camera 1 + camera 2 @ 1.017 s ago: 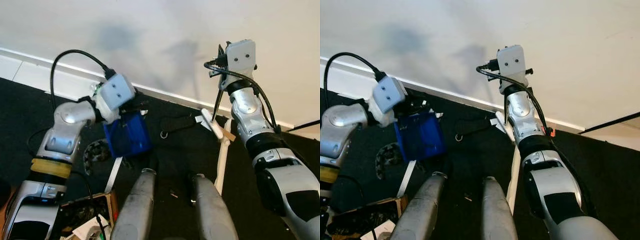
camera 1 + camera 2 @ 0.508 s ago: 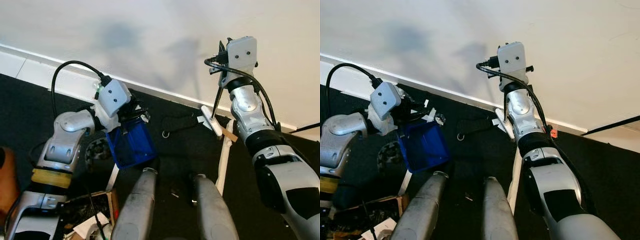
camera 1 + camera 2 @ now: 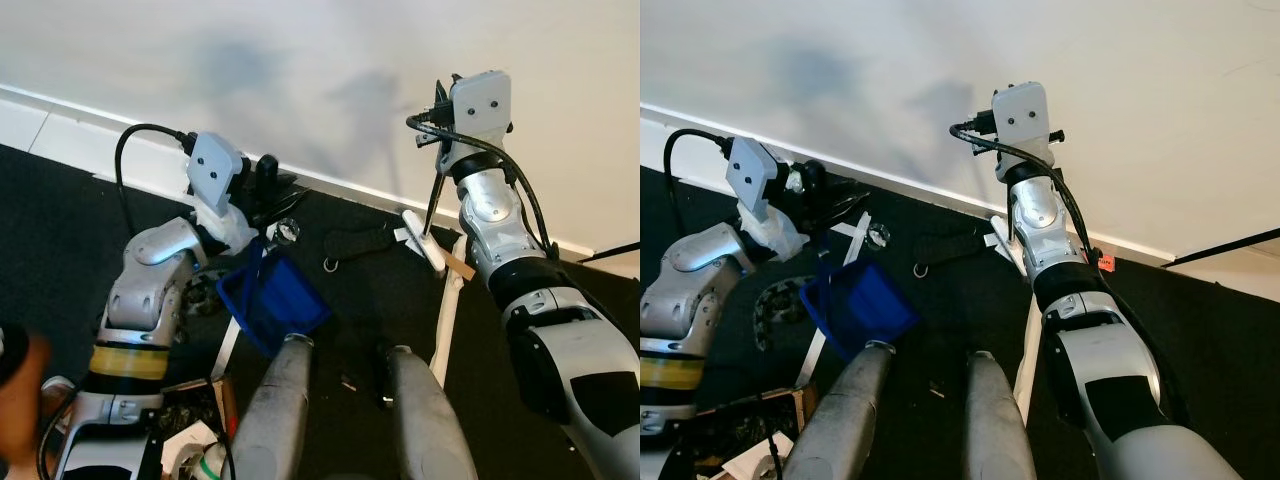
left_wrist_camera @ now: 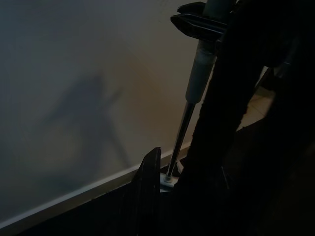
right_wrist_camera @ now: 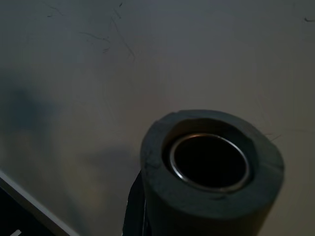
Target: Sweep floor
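A blue dustpan hangs tilted just above the dark floor, in front of my left leg. My left gripper is above it near the baseboard, shut on the dustpan's handle; the grasp itself is partly hidden. My right gripper is raised by the wall, shut on the broom's thin dark handle. The white broom head rests on the floor at the wall's foot. The handle's grey foam-wrapped top end fills the right wrist view. The broom handle also appears in the dark left wrist view.
A black strap with a metal hook lies on the floor between the arms. My legs stand below. A cardboard box and papers clutter the lower left. The white baseboard and wall are close ahead. A black cable crosses the far right.
My left wrist has turned upward toward the wall and the dustpan has swung lower and to the right, tilting. The right arm and broom have barely moved.
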### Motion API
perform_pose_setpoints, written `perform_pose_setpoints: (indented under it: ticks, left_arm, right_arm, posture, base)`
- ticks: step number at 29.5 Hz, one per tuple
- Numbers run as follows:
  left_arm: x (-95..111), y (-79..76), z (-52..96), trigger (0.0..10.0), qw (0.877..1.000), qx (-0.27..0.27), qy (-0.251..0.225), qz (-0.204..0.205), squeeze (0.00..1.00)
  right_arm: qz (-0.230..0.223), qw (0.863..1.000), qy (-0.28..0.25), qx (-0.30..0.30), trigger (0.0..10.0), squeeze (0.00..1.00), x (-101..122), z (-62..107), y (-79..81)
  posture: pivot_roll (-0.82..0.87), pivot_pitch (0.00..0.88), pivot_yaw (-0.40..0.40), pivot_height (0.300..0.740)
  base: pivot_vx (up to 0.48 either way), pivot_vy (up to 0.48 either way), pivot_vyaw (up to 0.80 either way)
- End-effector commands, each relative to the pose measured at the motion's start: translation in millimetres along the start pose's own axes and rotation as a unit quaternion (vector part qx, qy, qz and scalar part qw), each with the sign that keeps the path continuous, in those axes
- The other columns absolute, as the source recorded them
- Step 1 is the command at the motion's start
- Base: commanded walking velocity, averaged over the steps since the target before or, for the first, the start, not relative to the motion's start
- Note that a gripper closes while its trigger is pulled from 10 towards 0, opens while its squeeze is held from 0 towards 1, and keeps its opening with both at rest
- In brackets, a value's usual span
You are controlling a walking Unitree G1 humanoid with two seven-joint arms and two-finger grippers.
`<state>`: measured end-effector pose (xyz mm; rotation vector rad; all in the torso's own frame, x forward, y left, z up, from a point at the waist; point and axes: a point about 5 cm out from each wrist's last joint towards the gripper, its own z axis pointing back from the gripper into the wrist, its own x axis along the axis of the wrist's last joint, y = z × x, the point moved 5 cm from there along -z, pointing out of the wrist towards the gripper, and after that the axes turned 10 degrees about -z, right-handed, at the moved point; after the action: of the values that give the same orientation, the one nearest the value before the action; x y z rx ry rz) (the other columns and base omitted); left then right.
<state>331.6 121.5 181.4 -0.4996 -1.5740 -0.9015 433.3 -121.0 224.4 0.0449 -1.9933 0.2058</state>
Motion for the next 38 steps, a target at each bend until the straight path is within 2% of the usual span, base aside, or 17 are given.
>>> perform_pose_setpoints:
  ticks: [1, 6, 10, 15, 18, 19, 20, 21, 23, 26, 29, 32, 34, 35, 38]
  left_arm:
    - [-10, -19.3, -6.0, 10.0, 0.996, -0.025, -0.011, 0.08, 0.0]
    - [4, -21.6, -9.0, 10.0, 0.994, -0.029, -0.041, 0.1, 0.0]
    - [2, -26.4, -8.2, 10.0, 0.994, -0.043, -0.033, 0.099, 0.0]
    - [6, -22.3, -6.0, 10.0, 0.994, -0.041, -0.034, 0.092, 0.0]
    - [10, -18.8, -4.4, 10.0, 0.996, -0.044, -0.032, 0.075, 0.0]
    - [16, -12.0, -1.5, 9.8, 0.997, -0.044, -0.03, 0.056, 0.0]
    - [17, -9.6, 0.1, 0.9, 0.998, -0.046, -0.023, 0.041, 0.0]
    - [16, -8.0, 1.6, 0.0, 0.998, -0.048, -0.012, 0.027, 0.0]
    - [13, -6.3, 3.7, 0.0, 0.999, -0.05, 0.001, 0.016, 0.0]
    - [0, 1.7, 12.7, 0.0, 0.996, -0.053, 0.059, -0.05, 0.0]
    - [-6, 9.4, 18.3, 0.0, 0.988, -0.052, 0.096, -0.111, 0.0]
    - [-7, 11.9, 19.4, 0.0, 0.984, -0.05, 0.107, -0.13, 0.0]
    - [-9, 19.3, 19.2, 0.0, 0.97, -0.039, 0.128, -0.203, 0.0]
    - [-8, 21.8, 18.3, 0.0, 0.965, -0.033, 0.129, -0.224, 0.0]
    - [-3, 23.2, 14.0, 0.0, 0.964, -0.017, 0.113, -0.24, 0.0]
  right_arm:
    - [-0.001, 1.0, -0.009, -0.007, 10.0, 0.0, 1, 1.3, -3.1]
    - [-0.002, 1.0, -0.009, -0.008, 10.0, 0.0, 2, 0.7, -3.5]
    - [-0.002, 1.0, -0.011, -0.008, 10.0, 0.0, 3, -0.1, -3.8]
    - [-0.002, 1.0, -0.012, -0.008, 10.0, 0.0, 3, -0.3, -4.0]
    - [-0.002, 1.0, -0.011, -0.008, 10.0, 0.0, 3, -0.1, -3.6]
    - [-0.003, 1.0, -0.011, -0.008, 10.0, 0.0, 3, -0.4, -2.6]
    - [-0.003, 1.0, -0.011, -0.008, 10.0, 0.0, 3, -0.6, -2.4]
    - [-0.004, 1.0, -0.011, -0.008, 10.0, 0.0, 3, -0.8, -2.1]
    - [-0.003, 1.0, -0.011, -0.008, 10.0, 0.0, 3, -1.0, -2.3]
    - [-0.003, 1.0, -0.012, -0.009, 10.0, 0.0, 4, -1.4, -3.6]
    - [-0.002, 1.0, -0.013, -0.011, 10.0, 0.0, 4, -1.3, -5.2]
    - [-0.002, 1.0, -0.012, -0.011, 10.0, 0.0, 4, -1.3, -5.5]
    - [-0.003, 1.0, -0.012, -0.012, 10.0, 0.0, 4, -1.1, -5.3]
    - [-0.003, 1.0, -0.012, -0.012, 10.0, 0.0, 4, -1.0, -5.1]
    - [-0.004, 1.0, -0.012, -0.012, 10.0, 0.0, 4, -1.0, -4.4]
  posture:
    - [0.15, 0.417, -0.047, 0.74]
    - [0.15, 0.415, -0.046, 0.74]
    - [0.15, 0.412, -0.044, 0.74]
    - [0.15, 0.41, -0.044, 0.74]
    - [0.15, 0.407, -0.044, 0.74]
    - [0.16, 0.404, -0.043, 0.74]
    - [0.16, 0.404, -0.043, 0.74]
    - [0.16, 0.403, -0.042, 0.74]
    - [0.16, 0.403, -0.042, 0.74]
    - [0.16, 0.402, -0.039, 0.74]
    - [0.15, 0.401, -0.04, 0.74]
    - [0.16, 0.401, -0.04, 0.74]
    - [0.16, 0.4, -0.038, 0.74]
    - [0.16, 0.4, -0.038, 0.74]
    - [0.16, 0.4, -0.038, 0.74]
  base:
    - [0.0, 0.0, 0.0]
    - [0.0, 0.0, 0.0]
    - [0.0, 0.0, 0.0]
    - [0.0, 0.0, 0.0]
    - [0.0, 0.0, 0.0]
    - [0.0, 0.0, 0.0]
    - [0.0, 0.0, 0.0]
    - [0.0, 0.0, 0.0]
    - [0.0, 0.0, 0.0]
    - [0.0, 0.0, 0.0]
    - [0.0, 0.0, 0.0]
    - [0.0, 0.0, 0.0]
    - [0.0, 0.0, 0.0]
    - [0.0, 0.0, 0.0]
    - [0.0, 0.0, 0.0]
